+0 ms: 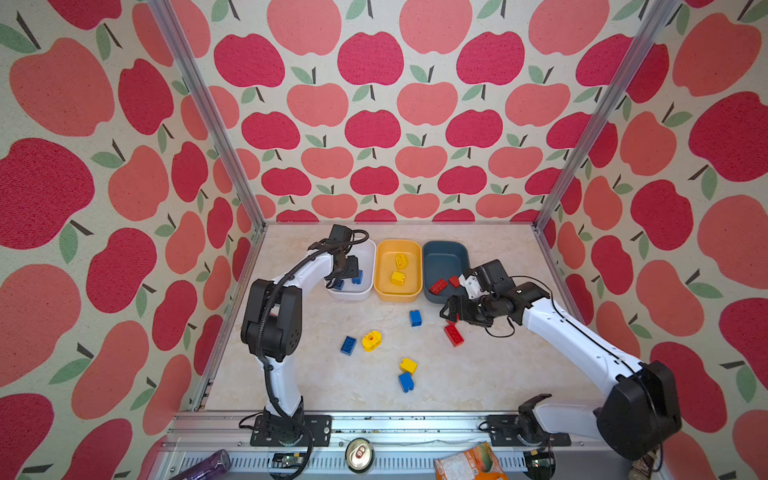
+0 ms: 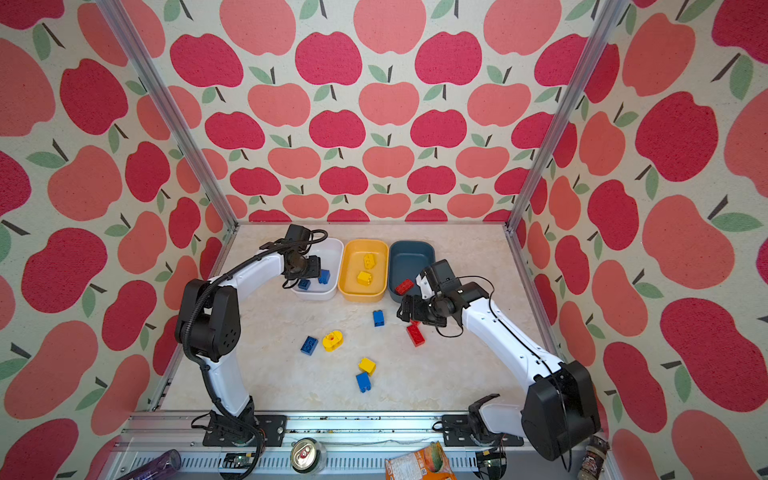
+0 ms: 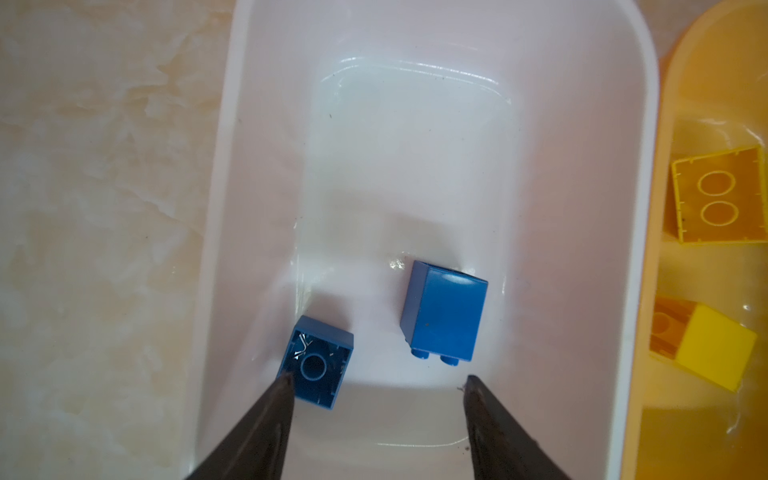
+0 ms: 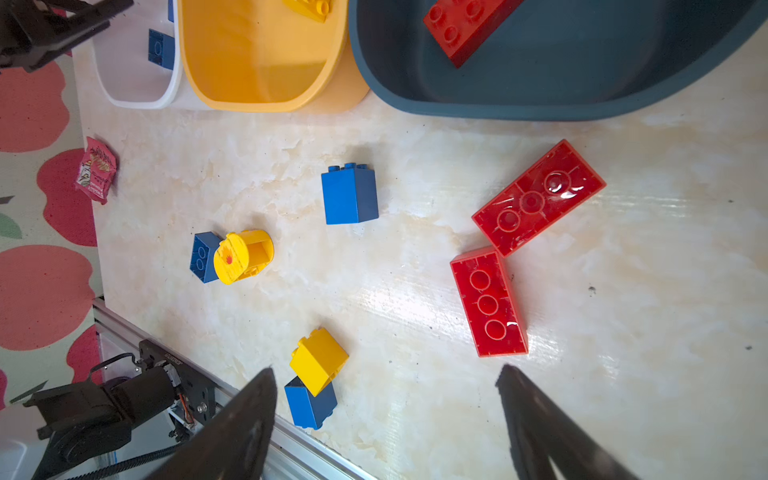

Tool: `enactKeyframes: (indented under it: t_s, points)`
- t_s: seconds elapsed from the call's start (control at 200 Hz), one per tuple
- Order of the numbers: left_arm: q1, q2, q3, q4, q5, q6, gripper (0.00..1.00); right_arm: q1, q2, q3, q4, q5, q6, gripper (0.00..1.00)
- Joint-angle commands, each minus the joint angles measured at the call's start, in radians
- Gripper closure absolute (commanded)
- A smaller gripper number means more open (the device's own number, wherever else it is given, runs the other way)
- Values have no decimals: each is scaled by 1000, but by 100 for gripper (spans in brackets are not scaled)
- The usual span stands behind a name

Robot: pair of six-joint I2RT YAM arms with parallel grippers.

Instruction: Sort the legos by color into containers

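Observation:
My left gripper [image 3: 377,378] hangs open over the white container [image 3: 636,166]. Two blue legos [image 3: 318,359] [image 3: 444,313] lie loose on its floor, one beside a fingertip. The yellow container [image 1: 388,253] holds two yellow legos [image 1: 397,278]. A red lego [image 1: 438,286] lies in the dark blue container [image 1: 444,257]. My right gripper [image 4: 387,369] is open above the table, near two red legos [image 4: 538,197] [image 4: 488,301]. Loose on the table are blue legos [image 1: 415,318] [image 1: 348,345] [image 1: 406,382], a yellow one [image 1: 408,365] and a rounded yellow piece [image 1: 371,340].
A silver can [image 1: 359,454], an orange wrapper [image 1: 469,463] and a purple bottle [image 1: 208,463] lie on the front rail. A small red wrapper [image 4: 96,170] sits at the table's left edge. Apple-print walls close in three sides.

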Motion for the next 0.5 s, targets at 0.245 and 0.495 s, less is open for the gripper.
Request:
enactKeyframes:
  t_s: [0.245,0.495]
  points:
    - [-8,-208,-110,42,45,-58,24,16,66,-17,-52,104,-163,15]
    - [-6,-384,-286,130,132,-127,20,99,176,-9,-61,203,-198,18]
